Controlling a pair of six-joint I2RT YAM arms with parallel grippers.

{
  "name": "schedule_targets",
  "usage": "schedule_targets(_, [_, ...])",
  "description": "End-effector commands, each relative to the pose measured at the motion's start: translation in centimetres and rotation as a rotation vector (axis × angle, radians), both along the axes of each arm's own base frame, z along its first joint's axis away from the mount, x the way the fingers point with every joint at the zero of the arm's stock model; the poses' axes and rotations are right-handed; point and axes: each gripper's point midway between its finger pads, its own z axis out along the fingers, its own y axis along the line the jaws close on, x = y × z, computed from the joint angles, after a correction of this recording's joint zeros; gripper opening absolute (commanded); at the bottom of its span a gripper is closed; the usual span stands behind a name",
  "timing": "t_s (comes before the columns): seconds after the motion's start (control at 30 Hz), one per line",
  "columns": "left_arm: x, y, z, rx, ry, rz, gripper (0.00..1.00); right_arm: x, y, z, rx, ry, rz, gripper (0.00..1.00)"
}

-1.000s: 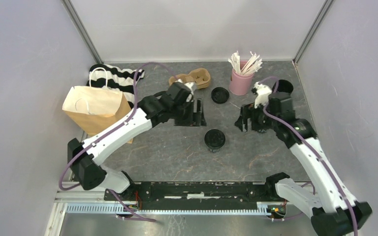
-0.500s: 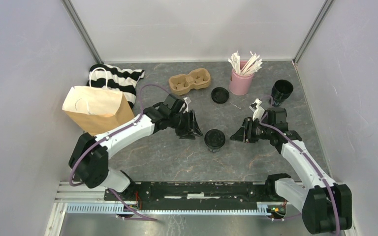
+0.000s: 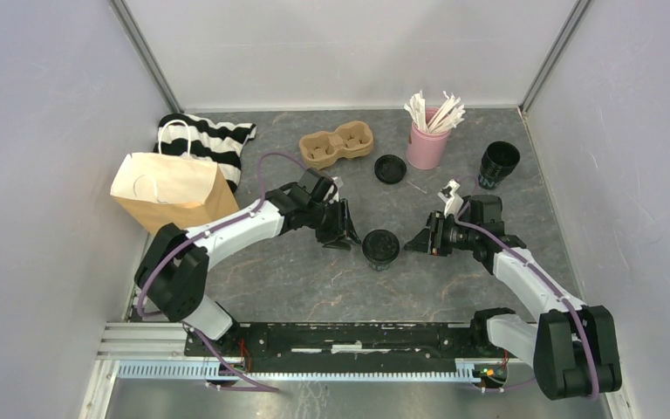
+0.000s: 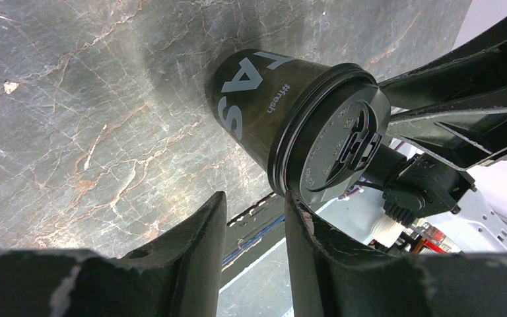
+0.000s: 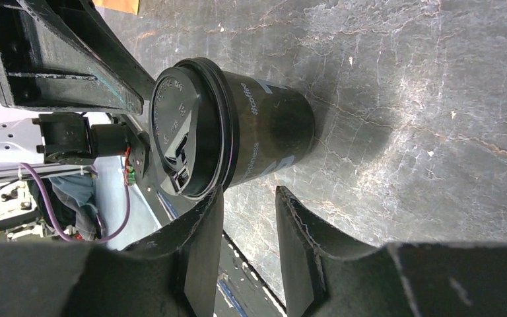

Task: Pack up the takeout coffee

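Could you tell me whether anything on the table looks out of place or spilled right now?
The black disposable cup at the far right stands open without a lid, while a round black plastic lid lies loose beside the pink cup of white sticks. No spill shows.

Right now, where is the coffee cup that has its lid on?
In the top view, the lidded cup stands upright mid-table, between the left gripper on its left and the right gripper on its right.
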Motion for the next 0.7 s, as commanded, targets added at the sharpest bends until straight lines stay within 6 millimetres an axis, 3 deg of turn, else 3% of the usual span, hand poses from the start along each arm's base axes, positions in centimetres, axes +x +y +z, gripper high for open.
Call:
schedule_targets(0.0, [0.60,-0.97,0.67,-0.044,-0.020,-0.015,0.44,0.91,0.43,0.86,0.032,-0.061,0.019,0.40])
schedule_targets(0.67, [1.23,-1.79,0.69,-0.035,-0.025,-0.016,0.47,1.19,0.92,0.96,0.063,-0.050,0.054,0.40])
